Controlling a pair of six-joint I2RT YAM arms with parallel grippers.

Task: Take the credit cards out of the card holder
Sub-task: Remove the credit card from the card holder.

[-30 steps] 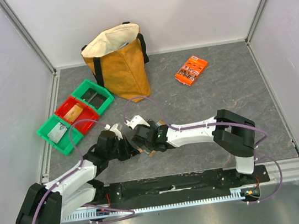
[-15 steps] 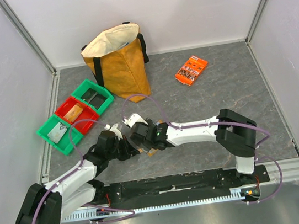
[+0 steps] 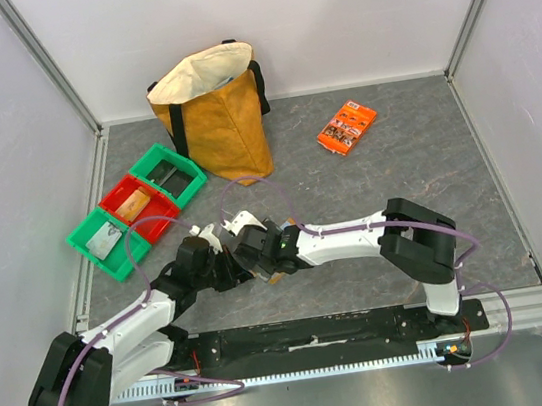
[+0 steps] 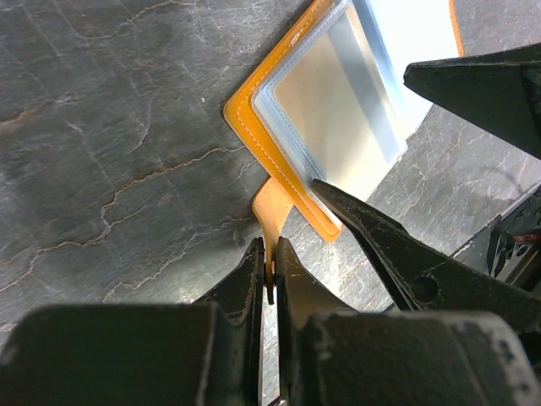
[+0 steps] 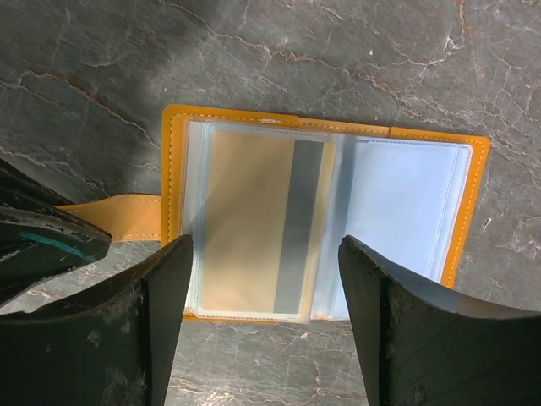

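Top external view: the grey stone-patterned table (image 3: 431, 191) carries a mustard tote bag (image 3: 219, 119), standing open at the back. This bag is the reference point.

Both arms reach inward and meet in front of the bag, toward their bases. They cover nearly all of the work there. Only a sliver of tan shows under the right wrist.

A row of three bins (image 3: 135, 208), green, red, green, sits just left of the bag and slightly forward. Each holds a small flat item. An orange packet (image 3: 346, 127) lies to the bag's right, well apart from it.

The wrist views show what the overhead view hides. The card holder (image 5: 325, 131) lies open and flat on the table in front of the bag. Its pale blue-grey clear pockets face up.

The right gripper (image 5: 264, 245) hangs over the holder, jaws spread wide and holding nothing. One finger stands at each side of the left pocket.

The left gripper (image 4: 272, 254) is clamped tight on the holder's tan strap (image 4: 269, 207). The left wrist view shows that pinch plainly. The right wrist view shows only the strap running under a dark finger.

One credit card (image 5: 254, 220), beige with a dark stripe, sits inside the left pocket. The right pocket looks plain pale blue.
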